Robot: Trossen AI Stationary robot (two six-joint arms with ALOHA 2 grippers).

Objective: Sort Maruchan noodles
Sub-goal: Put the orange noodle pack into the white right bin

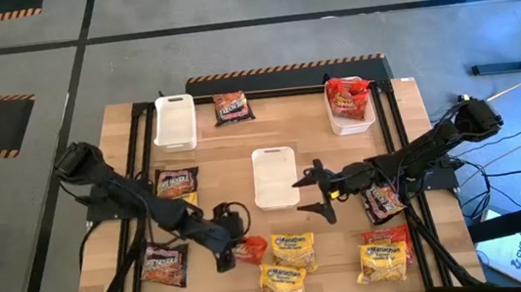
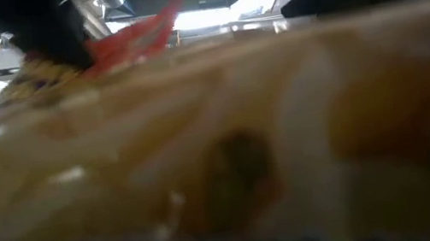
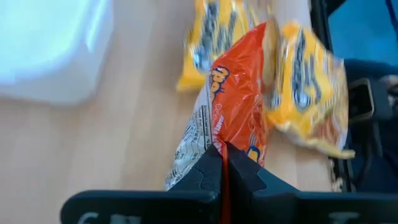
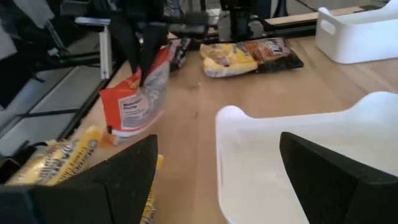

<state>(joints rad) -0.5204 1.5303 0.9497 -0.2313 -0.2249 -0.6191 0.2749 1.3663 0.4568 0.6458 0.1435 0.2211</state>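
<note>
Packet lift: red ramen in the left pinch

Left gripper (image 1: 230, 251) is low over the near middle of the wooden table (image 1: 298, 127), its fingers pressed together on the edge of a red crinkly plastic noodle packet (image 3: 239, 106). The right wrist view shows that packet hanging from the fingers with its lower edge close to the wood, so I judge the lift only just begun. Two dark brown packets (image 1: 175, 182) lie to the left of this arm. Yellow crinkly packets (image 1: 293, 248) lie just beside the red one on its right, one of them overlapping it in the left wrist view.

Advice for the step: raise straight up until the packet clears the yellow neighbours before any sideways travel. The grip is on a thin seam, so move slowly; a swing could pull the film out. The far-right white plastic tray (image 1: 350, 116) already holds red packets, which looks like the destination.

Middle white rectangular tray (image 1: 275, 176) stands empty. Right gripper (image 1: 317, 194) hovers just beside that tray's right edge, fingers spread wide and holding nothing. The carry path crosses near it, so pass high or behind it.
</note>
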